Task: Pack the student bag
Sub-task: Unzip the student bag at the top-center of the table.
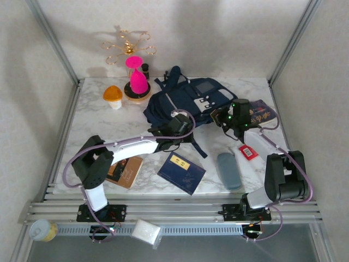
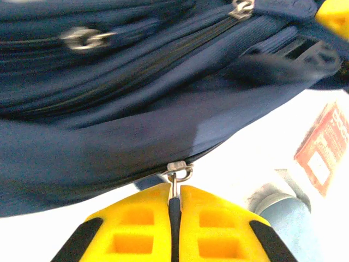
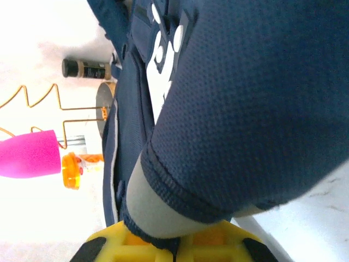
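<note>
The student bag (image 1: pixel 185 101), a big navy backpack with pale patches, lies in the middle of the marble table. My left gripper (image 1: pixel 173 129) is at the bag's near edge. In the left wrist view its yellow jaws (image 2: pixel 175 188) are shut on a metal zipper pull (image 2: pixel 179 170) hanging from the bag (image 2: pixel 109 125). At the bag's right side, my right gripper (image 1: pixel 232 117) is shut on a fold of the bag's navy fabric with pale grey lining (image 3: pixel 163 213). The bag (image 3: pixel 262 98) looms above those jaws (image 3: pixel 180 240).
On the near table lie a navy book with a yellow label (image 1: pixel 181 172), a brown book (image 1: pixel 124 172), a grey-blue case (image 1: pixel 229 170), a red card (image 1: pixel 248 152) and a dark booklet (image 1: pixel 262 113). At the back stand a mushroom lamp (image 1: pixel 113 96), a pink object (image 1: pixel 136 76) and a gold stand (image 1: pixel 128 46).
</note>
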